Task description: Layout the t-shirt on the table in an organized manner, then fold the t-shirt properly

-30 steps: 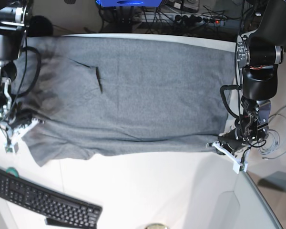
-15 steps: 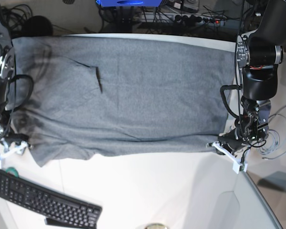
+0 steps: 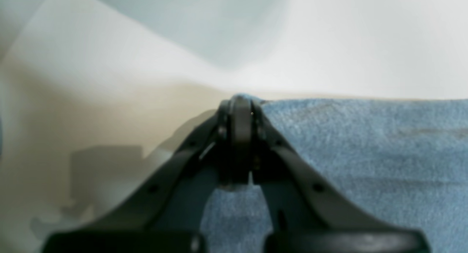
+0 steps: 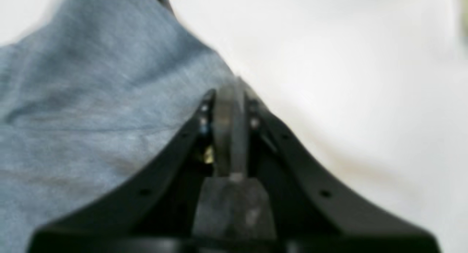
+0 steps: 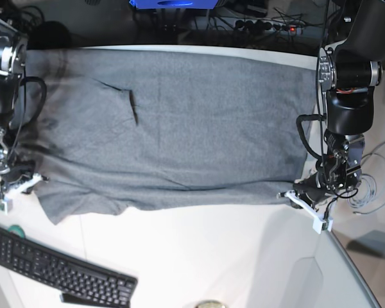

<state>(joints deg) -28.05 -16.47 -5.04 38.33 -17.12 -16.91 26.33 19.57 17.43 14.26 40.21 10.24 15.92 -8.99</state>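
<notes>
The heather-grey t-shirt lies spread flat across the white table, with a small crease near its upper left. My left gripper, on the base view's right, is shut on the shirt's near right corner; in the left wrist view the gripper pinches the cloth edge just above the table. My right gripper, on the base view's left, is shut on the shirt's left edge. In the right wrist view the gripper grips the cloth next to bare table.
A black keyboard lies at the near left, with a small green object beside it. Cables and a power strip run behind the table's far edge. The table's curved edge runs down the near right.
My right arm swung toward the near left, then came back a little. The shirt's left side stayed about where it was. My left arm has not moved.
</notes>
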